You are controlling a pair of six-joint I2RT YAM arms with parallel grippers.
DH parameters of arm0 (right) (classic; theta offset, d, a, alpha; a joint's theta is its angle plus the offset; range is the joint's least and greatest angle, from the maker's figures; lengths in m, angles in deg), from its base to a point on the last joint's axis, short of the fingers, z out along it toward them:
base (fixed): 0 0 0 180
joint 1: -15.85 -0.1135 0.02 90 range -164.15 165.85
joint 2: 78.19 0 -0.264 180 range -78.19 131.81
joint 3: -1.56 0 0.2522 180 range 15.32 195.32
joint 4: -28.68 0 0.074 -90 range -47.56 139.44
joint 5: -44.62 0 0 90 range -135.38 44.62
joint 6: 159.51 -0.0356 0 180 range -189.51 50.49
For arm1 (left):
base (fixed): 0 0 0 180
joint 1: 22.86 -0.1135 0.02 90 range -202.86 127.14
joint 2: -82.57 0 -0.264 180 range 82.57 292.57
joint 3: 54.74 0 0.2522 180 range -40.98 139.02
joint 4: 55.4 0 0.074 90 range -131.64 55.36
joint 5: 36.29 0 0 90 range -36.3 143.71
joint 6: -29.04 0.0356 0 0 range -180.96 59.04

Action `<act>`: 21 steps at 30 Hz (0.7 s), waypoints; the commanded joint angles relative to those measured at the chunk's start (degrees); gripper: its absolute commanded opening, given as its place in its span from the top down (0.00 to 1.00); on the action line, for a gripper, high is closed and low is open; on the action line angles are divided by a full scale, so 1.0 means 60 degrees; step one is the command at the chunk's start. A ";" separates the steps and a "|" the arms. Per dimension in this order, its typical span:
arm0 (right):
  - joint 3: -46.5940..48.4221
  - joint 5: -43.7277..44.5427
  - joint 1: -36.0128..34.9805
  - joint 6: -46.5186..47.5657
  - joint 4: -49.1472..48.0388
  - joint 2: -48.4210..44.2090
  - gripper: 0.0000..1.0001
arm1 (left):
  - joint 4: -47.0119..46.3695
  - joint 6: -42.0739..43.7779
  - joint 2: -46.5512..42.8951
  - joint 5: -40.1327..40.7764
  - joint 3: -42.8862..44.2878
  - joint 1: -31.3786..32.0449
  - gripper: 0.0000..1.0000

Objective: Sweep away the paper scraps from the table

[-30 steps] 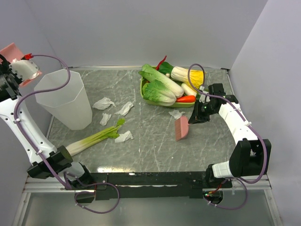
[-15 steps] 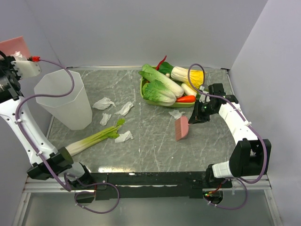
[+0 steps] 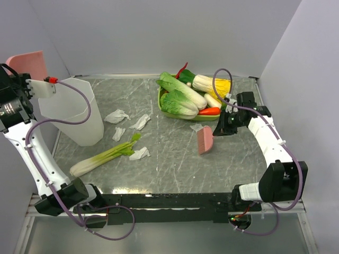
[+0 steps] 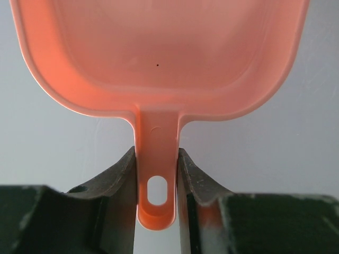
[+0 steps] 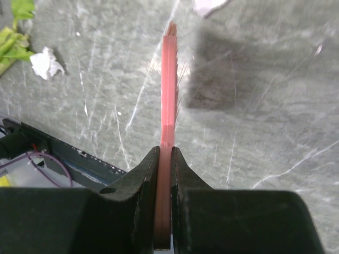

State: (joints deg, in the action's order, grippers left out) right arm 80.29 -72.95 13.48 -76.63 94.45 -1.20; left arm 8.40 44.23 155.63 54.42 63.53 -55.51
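Right claw (image 3: 216, 132), from above, is clamped on a flat pink brush (image 3: 204, 142) near the right edge of the table (image 3: 175, 169), one scrap (image 3: 198, 127) just beside it and four more toward the left edge around the celery (image 3: 103, 156); a careless stroke could, I judge, scatter such light crumpled tissue (or shove the celery along). Left claw (image 4: 156, 172), in its own view, pinches the smooth plastic dustpan (image 4: 159, 53) by its slotted handle, and raised this high it would catch nothing. Right wrist view shows the brush (image 5: 169, 79) edge-on, fine bristles fraying at its tip above veined marble, a wadded scrap (image 5: 45, 61) well apart beside the celery's leaves.
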 commanded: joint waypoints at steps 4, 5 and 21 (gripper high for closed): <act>0.1094 -0.0370 -0.0802 0.0759 -0.0128 -0.0849 1.00 | -0.1250 -0.2890 -0.0838 -0.0148 -0.1070 0.0429 0.99; 0.1183 -0.0298 -0.1168 0.1094 -0.0172 -0.0878 1.00 | -0.0917 -0.4521 -0.0853 0.0113 -0.0911 0.0532 0.99; 0.6817 -0.1352 -0.5975 0.1803 -0.0904 0.4230 1.00 | 0.0156 -1.4352 -0.1483 -0.3047 -0.0441 0.0958 0.99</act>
State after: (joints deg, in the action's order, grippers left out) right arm 112.20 -79.53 -19.09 -60.39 91.94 15.06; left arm 9.76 -30.94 147.98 42.59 58.72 -50.33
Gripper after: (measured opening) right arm 0.162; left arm 0.330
